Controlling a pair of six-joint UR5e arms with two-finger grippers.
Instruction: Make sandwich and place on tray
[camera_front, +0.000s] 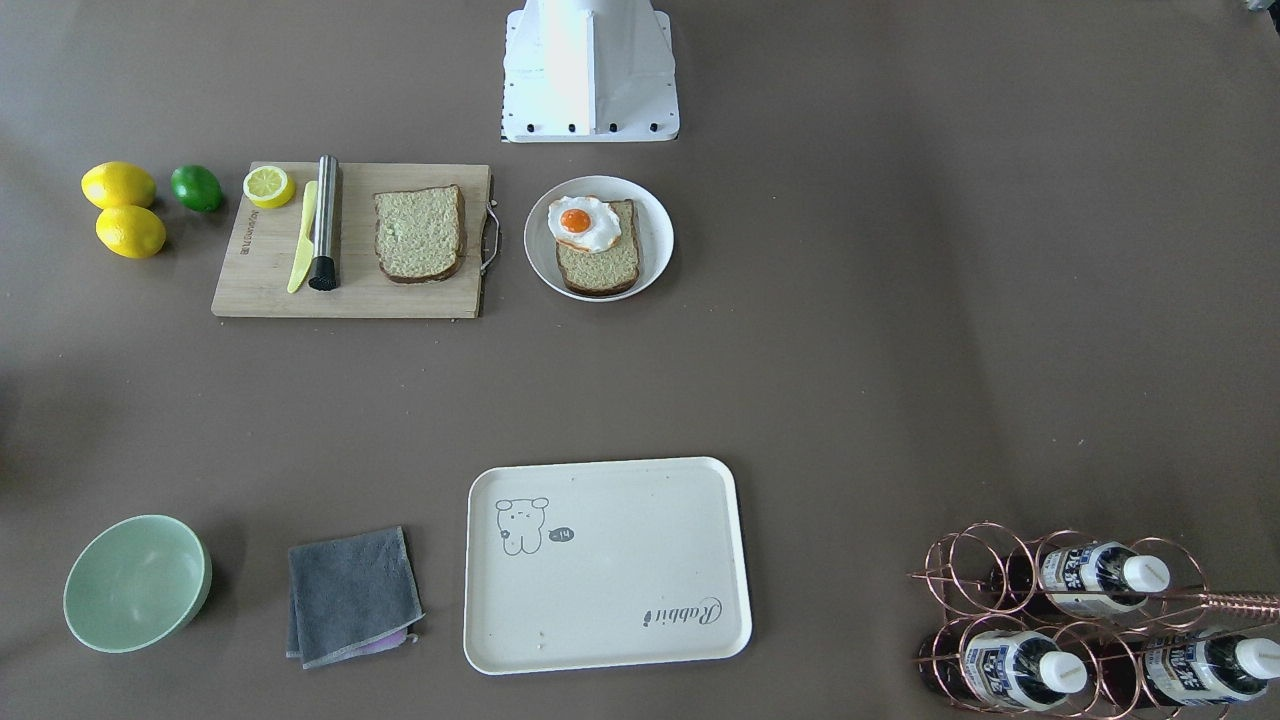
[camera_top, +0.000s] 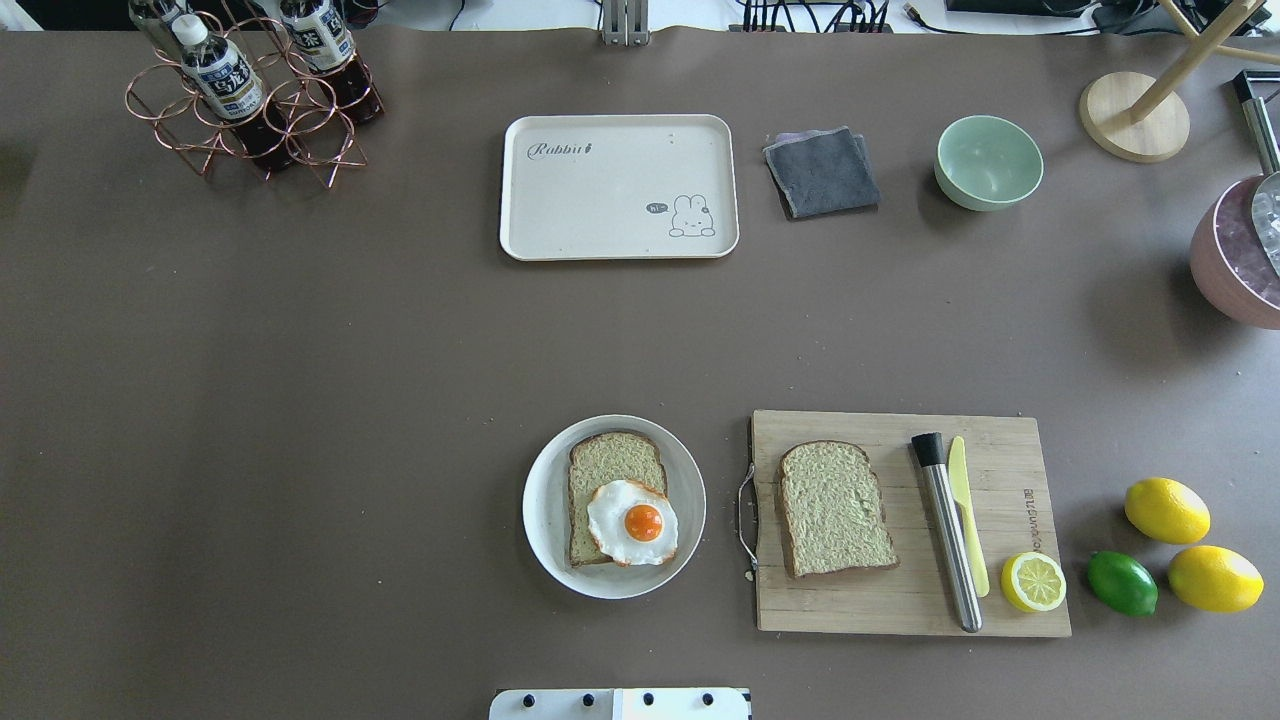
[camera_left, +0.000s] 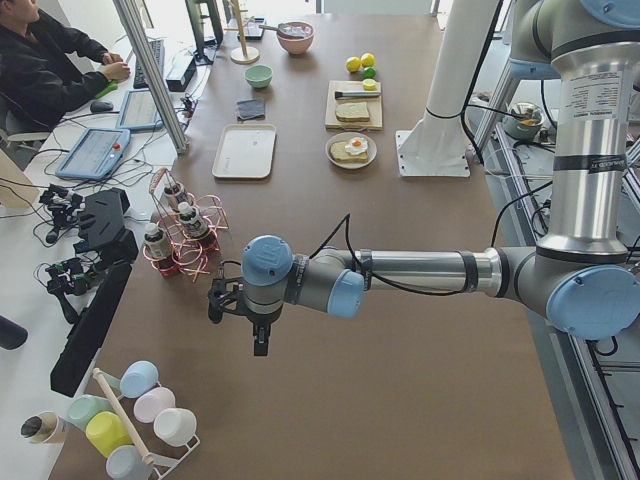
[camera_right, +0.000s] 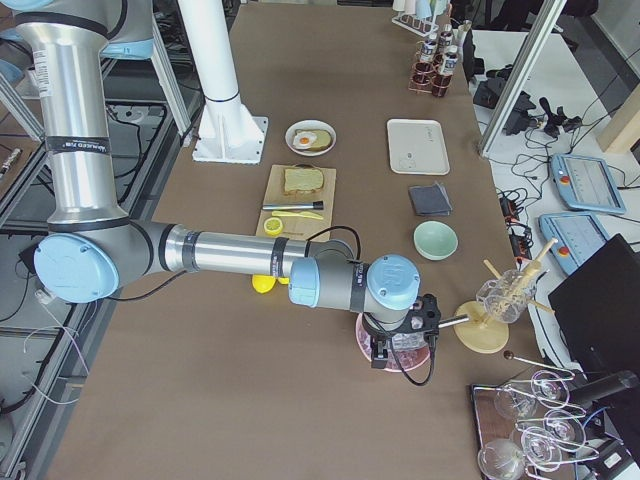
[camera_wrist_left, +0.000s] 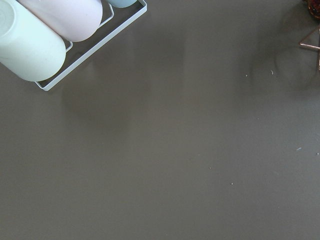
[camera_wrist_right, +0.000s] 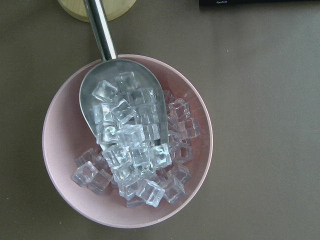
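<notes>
The brown counter (camera_top: 300, 400) carries everything. The cream tray (camera_top: 610, 190) lies flat at the middle of the side far from the robot, with its long axis running across the counter. Its "Rabbit" script reads upright in the overhead view and upside down in the front-facing view, and a small animal drawing sits in the opposite corner.

The wooden board (camera_top: 1000, 440) is on the robot's side, toward its right. The round white plate (camera_top: 545, 510) sits just beside the board's wire handle.

One bread slice (camera_top: 612, 462) lies flat on the plate, and the second bread slice (camera_top: 835, 510) lies flat on the board. Both are pale tan with dark brown crusts, and their long axes and rounded tops point away from the robot. The white egg (camera_top: 630, 525) with its orange yolk rests on the near end of the plate's slice and overhangs that slice's edge.

Only the two side views show the arms. The left gripper (camera_left: 259, 345) hangs over bare counter near the copper bottle rack (camera_left: 185, 240). The right gripper (camera_right: 400, 352) hangs over a pink bowl (camera_wrist_right: 60, 165). Both grippers are wide open and hold nothing. The right wrist view and the overhead view show ice cubes (camera_wrist_right: 130, 150) and a metal scoop (camera_wrist_right: 100, 30) in that bowl. The left wrist view alone shows pastel cups (camera_wrist_left: 30, 45) close up.
</notes>
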